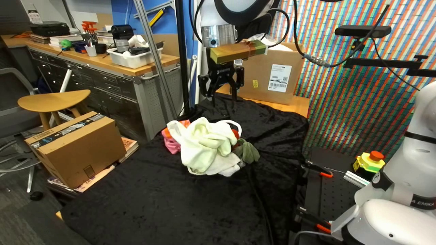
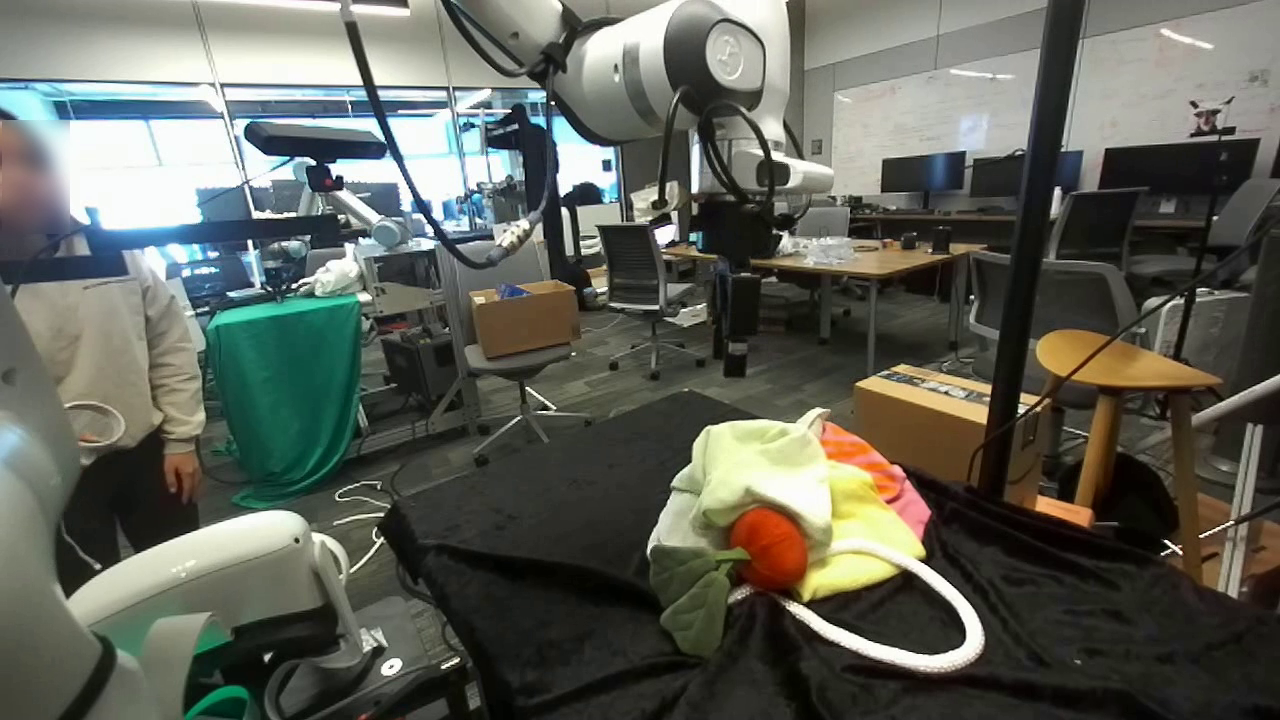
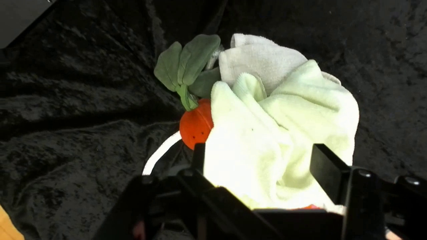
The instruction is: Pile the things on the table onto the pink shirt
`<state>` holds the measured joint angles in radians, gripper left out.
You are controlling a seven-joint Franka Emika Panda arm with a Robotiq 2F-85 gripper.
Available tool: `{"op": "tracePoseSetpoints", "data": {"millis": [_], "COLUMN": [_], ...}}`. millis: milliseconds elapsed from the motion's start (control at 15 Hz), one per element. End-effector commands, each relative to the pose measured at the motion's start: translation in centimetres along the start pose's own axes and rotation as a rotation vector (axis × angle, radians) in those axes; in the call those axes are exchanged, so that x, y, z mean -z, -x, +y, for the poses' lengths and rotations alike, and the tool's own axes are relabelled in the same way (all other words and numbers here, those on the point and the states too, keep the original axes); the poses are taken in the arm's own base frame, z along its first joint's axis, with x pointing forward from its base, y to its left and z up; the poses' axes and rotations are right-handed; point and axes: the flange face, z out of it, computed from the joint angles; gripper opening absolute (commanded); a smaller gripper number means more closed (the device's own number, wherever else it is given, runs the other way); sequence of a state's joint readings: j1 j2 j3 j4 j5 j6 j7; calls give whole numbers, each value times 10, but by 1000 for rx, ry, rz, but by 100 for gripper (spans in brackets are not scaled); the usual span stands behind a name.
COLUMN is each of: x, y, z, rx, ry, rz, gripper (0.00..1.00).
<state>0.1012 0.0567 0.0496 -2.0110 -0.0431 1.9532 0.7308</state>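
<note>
In an exterior view, your gripper hangs spread wide; the pale green cloth lies lower, around seven o'clock.

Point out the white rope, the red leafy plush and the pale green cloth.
White rope (image 2: 930, 661), in an exterior view: the bottom of its curve.
Red leafy plush (image 3: 195, 122), in the wrist view: its round body.
Pale green cloth (image 1: 203, 143), in an exterior view: its crumpled middle.
</note>
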Motion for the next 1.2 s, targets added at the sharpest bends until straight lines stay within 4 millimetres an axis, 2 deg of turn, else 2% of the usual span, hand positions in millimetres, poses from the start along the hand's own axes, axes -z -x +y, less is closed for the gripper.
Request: {"op": "tracePoseSetpoints", "data": {"millis": [0,267,800,1000,1133], "x": [11,34,95,107,114], "y": [30,89,208,235,244], "z": [3,16,83,100,108], "rx": [66,308,679,687,638], "ry": [45,50,-19,-43,-69], "rz": [-36,-102,9,86,173], "gripper": [100,100,100,100,100]}}
